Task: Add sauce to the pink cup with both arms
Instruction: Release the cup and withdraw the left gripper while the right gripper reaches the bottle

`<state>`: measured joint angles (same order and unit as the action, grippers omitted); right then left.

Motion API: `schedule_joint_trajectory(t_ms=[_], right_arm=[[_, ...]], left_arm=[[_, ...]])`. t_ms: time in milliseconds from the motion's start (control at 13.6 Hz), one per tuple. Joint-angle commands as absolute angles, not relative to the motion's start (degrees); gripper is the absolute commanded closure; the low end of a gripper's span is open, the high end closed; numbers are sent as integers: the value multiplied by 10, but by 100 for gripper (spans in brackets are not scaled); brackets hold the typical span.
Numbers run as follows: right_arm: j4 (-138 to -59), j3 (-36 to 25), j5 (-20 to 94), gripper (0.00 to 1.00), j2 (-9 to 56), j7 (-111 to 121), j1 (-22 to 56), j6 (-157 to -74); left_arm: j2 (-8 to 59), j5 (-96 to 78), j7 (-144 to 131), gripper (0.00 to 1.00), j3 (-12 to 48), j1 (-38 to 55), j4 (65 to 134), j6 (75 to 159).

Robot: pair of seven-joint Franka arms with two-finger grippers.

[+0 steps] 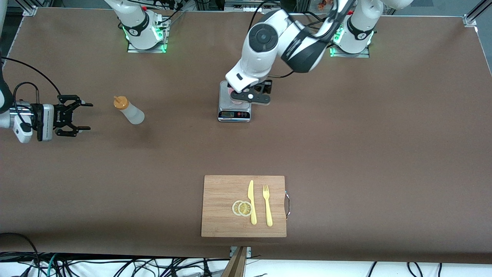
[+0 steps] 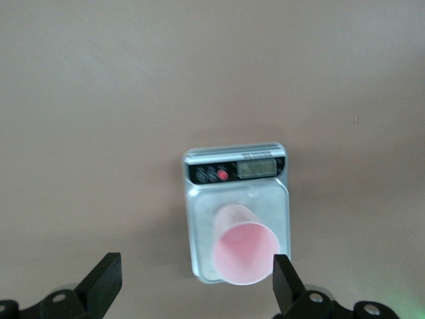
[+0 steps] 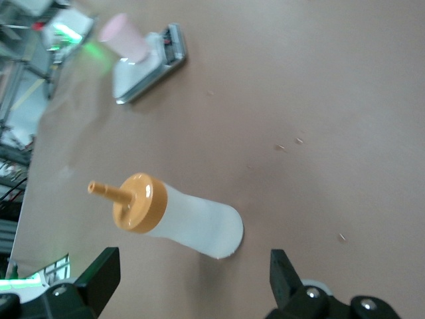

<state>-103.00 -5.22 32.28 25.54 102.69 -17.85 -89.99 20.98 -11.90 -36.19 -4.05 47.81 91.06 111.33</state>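
Biggest worry here is the pink cup (image 2: pixel 244 252): it sits on the scale (image 1: pixel 234 114) off-centre, near one edge of the platform, with the left gripper (image 1: pixel 251 96) spread wide right over it. Judging by the wrist view, a slightly off descent could let a finger clip the rim and tip it off. The sauce (image 1: pixel 128 110) stands on the table toward the right arm's end, and the right gripper (image 1: pixel 85 115) is close by, fingers apart and empty. A tall, soft bottle like that could topple if nudged before the jaws close. Count: 1 cup, 1 bottle, 1 scale, 1 cutting board (image 1: pixel 221 207) holding 1 knife (image 1: pixel 251 202), 1 fork (image 1: pixel 267 205) and 2 lemon slices (image 1: pixel 242 208)
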Motion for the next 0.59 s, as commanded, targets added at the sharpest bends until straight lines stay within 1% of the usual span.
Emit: schedule_joint_trajectory(t_ms=[0, 220, 367, 440, 514], right_arm=[[-1047, -72, 372, 0, 286, 1179, -183, -874], [-1082, -102, 427, 0, 318, 1328, -190, -872], [-1082, -105, 476, 0, 366, 1416, -206, -828], [-1082, -108, 487, 0, 382, 1452, -207, -819], [-1082, -109, 494, 0, 385, 1487, -207, -815]], left_arm=[[165, -99, -336, 0, -60, 435, 895, 1065], [114, -98, -296, 0, -76, 336, 889, 1013], [92, -98, -232, 0, -75, 260, 884, 968], [80, -98, -190, 0, -75, 231, 884, 944], [72, -90, -159, 0, -75, 201, 883, 924]])
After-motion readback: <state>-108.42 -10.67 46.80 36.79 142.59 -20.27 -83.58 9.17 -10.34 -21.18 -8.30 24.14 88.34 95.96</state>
